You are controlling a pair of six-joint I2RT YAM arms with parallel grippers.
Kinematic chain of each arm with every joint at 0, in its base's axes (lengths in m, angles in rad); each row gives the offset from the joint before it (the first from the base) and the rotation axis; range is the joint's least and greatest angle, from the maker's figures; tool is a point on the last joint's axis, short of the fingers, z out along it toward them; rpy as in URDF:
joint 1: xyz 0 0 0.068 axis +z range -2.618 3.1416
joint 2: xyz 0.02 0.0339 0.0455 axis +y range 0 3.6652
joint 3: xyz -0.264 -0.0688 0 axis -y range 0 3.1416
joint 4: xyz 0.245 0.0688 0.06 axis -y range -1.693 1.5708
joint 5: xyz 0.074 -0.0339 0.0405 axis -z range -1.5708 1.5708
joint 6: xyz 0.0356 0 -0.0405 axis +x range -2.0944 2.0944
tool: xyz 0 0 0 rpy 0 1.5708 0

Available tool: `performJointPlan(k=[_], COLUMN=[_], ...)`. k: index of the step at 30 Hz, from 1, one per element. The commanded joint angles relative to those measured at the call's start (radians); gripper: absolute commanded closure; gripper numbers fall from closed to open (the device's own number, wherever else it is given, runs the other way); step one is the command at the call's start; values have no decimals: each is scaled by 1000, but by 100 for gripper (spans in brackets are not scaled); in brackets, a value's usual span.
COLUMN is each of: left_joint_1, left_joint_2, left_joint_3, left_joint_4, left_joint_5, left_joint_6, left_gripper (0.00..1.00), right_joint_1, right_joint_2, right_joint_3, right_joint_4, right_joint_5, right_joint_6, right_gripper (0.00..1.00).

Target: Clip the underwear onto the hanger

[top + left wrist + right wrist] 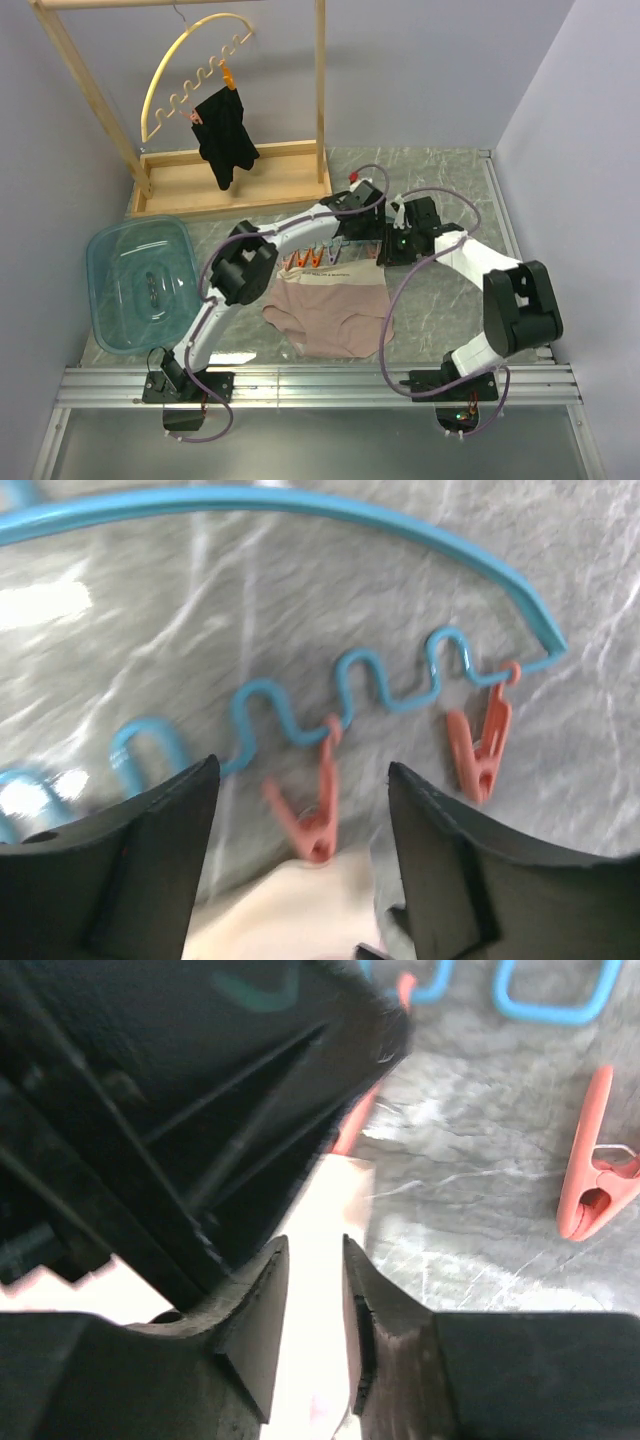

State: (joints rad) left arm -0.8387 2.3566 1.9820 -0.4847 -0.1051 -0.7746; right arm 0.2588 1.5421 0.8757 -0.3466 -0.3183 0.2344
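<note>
Right hand (315, 1310) pinching underwear (318, 1240) waistband; left hand (300, 850) wide beside hanger (350, 680).

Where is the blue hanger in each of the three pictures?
Top view: the blue hanger lies on the table in the middle, mostly hidden under the arms, just above the underwear.
Left wrist view: it arches across the top, its wavy edge running through the middle.
Right wrist view: only blue loops show at the top right edge.
Shared landmark: the orange clips on its wavy edge.
</note>
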Motion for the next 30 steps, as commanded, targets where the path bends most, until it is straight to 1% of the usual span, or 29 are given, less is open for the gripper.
performJointPlan(k=[1, 2, 5, 6, 8, 9, 11, 12, 15, 18, 22, 25, 28, 29, 30], left_joint_1=[35, 50, 84, 90, 114, 119, 144, 154, 199, 243, 286, 296, 296, 297, 300], left_joint_2=[-183, -225, -282, -292, -322, -332, -376, -394, -473, -542, -620, -640, -661, -665, -668], left_joint_3=[-84, -97, -130, -144, -164, -187, -221, -262, -343, -394, -437, -456, -483, -491, -503], left_joint_4=[84, 90, 83, 66, 58, 51, 61, 72, 115, 149, 185, 187, 184, 184, 184], left_joint_5=[-2, -4, -5, -5, -12, -11, -12, -5, 28, 53, 117, 123, 125, 124, 130], left_joint_6=[43, 49, 72, 78, 113, 126, 156, 167, 205, 261, 337, 354, 341, 337, 333], left_gripper=[24, 22, 17, 16, 13, 12, 9, 8, 6, 1, 1, 1, 1, 1, 2], right_joint_1=[-15, -18, -23, -20, -4, 3, 23, 28, 43, 62, 89, 97, 96, 99, 102], right_joint_2=[-105, -114, -109, -81, -30, 34, 97, 145, 202, 231, 246, 269, 289, 305, 311], right_joint_3=[23, 31, 98, 147, 201, 257, 310, 347, 391, 408, 402, 399, 398, 404, 408], right_joint_4=[6, 0, -40, -67, -103, -145, -184, -204, -224, -241, -246, -249, -235, -232, -233], right_joint_5=[-28, -22, 33, 60, 88, 122, 140, 146, 182, 199, 234, 251, 255, 249, 248], right_joint_6=[-15, -12, -14, -12, -20, -35, -41, -44, -47, -40, -21, -1, 16, 17, 26], right_gripper=[61, 60, 57, 55, 49, 46, 45, 44, 44, 44, 43, 43, 43, 35, 35])
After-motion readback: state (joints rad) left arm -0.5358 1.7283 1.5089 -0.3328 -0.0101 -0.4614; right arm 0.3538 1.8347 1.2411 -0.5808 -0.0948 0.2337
